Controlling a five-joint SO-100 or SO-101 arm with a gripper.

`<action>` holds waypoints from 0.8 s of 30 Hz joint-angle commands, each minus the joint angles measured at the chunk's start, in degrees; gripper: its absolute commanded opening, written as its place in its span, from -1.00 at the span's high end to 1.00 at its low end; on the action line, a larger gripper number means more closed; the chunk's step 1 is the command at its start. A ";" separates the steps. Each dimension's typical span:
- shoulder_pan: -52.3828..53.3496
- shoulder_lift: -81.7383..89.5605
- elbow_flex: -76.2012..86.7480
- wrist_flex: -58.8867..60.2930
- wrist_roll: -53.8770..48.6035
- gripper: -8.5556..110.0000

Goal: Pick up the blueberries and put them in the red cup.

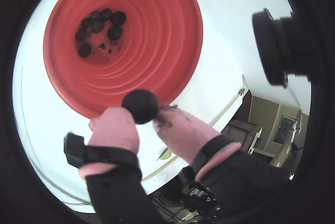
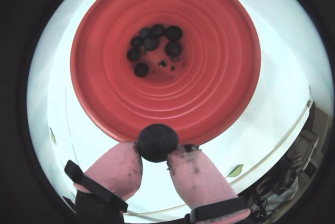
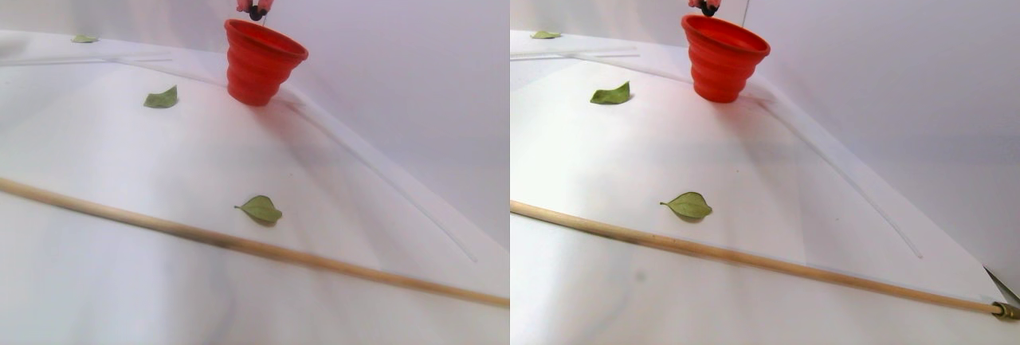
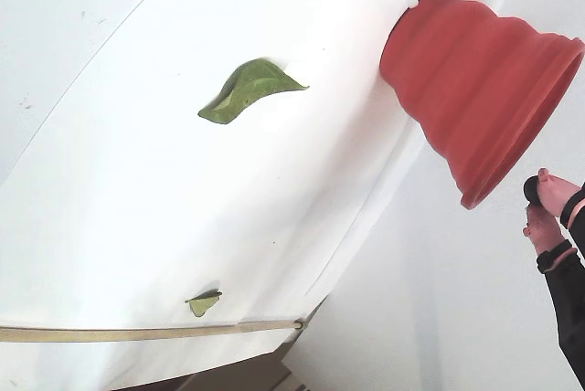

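The gripper [image 2: 157, 148] clenches one blueberry [image 2: 157, 142] between its pink-padded fingertips [image 2: 118, 169], holding it just above the near rim of the red cup [image 2: 220, 51]. In both wrist views more berries [image 2: 152, 43] lie clustered at the bottom of the cup, with a few dark specks beside them. In the stereo pair view the cup [image 3: 256, 62] stands upright on a white surface [image 3: 119, 154], near where that surface meets a plain pale wall [image 3: 398, 58], and the gripper [image 3: 256, 12] hangs right over its rim.

The surface is a smooth white sheet with a thin raised edge running along the wall side. Green leaves lie scattered on it: one [image 3: 162, 98] to the left of the cup, one [image 3: 260, 209] nearer the camera, one [image 3: 83, 39] far back. A long wooden rod [image 3: 239, 243] crosses the sheet diagonally in front. In a wrist view a dark lens-like object [image 1: 275, 46] sits at the right, and past the sheet's edge a bit of a room with beige walls [image 1: 261, 111] shows.
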 commanded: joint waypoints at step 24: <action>3.96 2.46 -2.99 -5.36 0.09 0.60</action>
